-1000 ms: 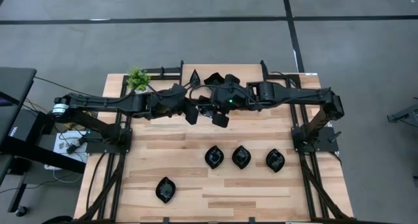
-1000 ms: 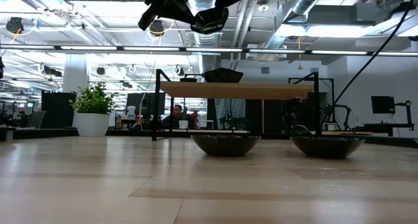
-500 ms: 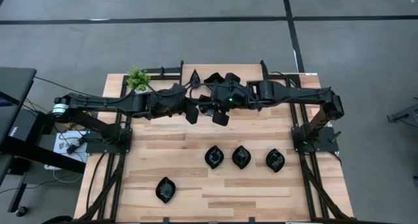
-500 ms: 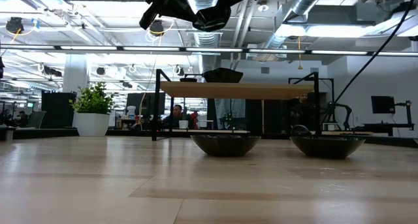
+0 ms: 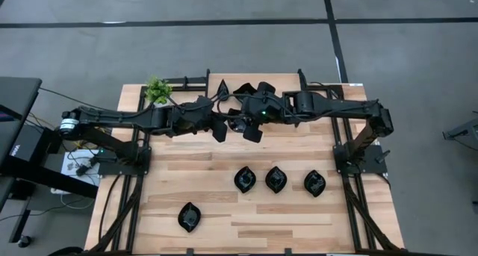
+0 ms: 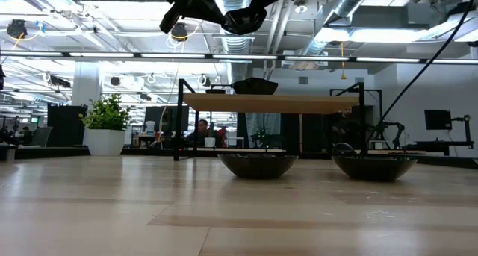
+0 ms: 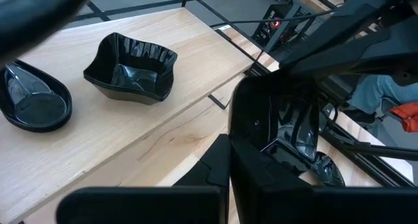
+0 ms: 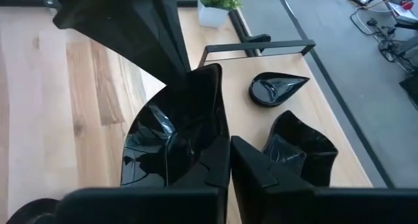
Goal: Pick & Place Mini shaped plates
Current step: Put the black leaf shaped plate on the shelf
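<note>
Barely any shift over the last second: the right end effector (image 5: 252,131) has just clenched on a mini shaped plate (image 8: 176,142) high above the bench (image 5: 194,166), nudged slightly rearward, the left end effector (image 5: 219,129) alongside, fingers unreadable, so placement still awaits.

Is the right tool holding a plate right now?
Yes: in the right wrist view the right tool is shut on the rim of a glossy black leaf-shaped plate, lifted clear of the table.
</note>
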You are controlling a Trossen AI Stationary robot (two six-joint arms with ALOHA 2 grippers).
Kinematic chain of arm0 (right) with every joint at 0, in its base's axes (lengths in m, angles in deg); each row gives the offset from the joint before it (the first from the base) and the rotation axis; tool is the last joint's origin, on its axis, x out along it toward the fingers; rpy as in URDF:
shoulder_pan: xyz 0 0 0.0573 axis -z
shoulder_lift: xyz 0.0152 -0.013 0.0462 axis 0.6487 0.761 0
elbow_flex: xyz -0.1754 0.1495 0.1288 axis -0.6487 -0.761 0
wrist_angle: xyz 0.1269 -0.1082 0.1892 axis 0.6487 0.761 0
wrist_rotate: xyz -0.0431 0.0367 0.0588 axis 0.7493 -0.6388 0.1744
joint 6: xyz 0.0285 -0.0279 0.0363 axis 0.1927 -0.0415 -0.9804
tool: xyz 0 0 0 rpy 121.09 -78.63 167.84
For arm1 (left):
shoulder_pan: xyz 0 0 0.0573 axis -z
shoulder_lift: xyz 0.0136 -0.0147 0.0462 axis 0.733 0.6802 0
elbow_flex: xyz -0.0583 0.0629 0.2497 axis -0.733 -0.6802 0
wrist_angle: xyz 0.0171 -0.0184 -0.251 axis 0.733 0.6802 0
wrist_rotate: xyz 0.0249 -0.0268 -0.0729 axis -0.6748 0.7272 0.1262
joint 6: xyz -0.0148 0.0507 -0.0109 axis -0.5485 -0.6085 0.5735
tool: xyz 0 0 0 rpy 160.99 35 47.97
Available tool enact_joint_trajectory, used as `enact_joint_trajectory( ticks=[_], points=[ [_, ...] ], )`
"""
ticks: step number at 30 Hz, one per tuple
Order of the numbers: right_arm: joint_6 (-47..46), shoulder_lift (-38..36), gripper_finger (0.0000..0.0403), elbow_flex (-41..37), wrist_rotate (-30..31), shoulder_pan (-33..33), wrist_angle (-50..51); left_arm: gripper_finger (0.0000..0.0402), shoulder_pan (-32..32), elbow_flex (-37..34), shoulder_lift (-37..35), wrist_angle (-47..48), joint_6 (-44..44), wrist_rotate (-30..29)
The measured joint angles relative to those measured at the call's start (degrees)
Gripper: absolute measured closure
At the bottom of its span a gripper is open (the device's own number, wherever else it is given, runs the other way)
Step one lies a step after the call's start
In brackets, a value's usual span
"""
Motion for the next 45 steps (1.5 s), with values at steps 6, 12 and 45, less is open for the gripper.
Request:
enact_joint_trajectory(
  ticks=[6, 12, 45],
  points=[
    [0.00, -0.02, 0.0401, 0.00, -0.27, 0.00, -0.11, 0.0385, 0.00, 0.00, 0.00, -0.84, 0.24, 0.02],
    [0.00, 0.02, 0.0402, -0.02, -0.66, -0.09, -0.22, 0.0342, -0.02, 0.02, -0.09, -2.15, -0.08, 0.14],
    [-18.32, -4.05, 0.0402, -0.07, -16.23, 32.00, 16.38, 0.0210, 2.32, -13.09, -17.04, -3.06, -2.48, -3.50]
  ],
)
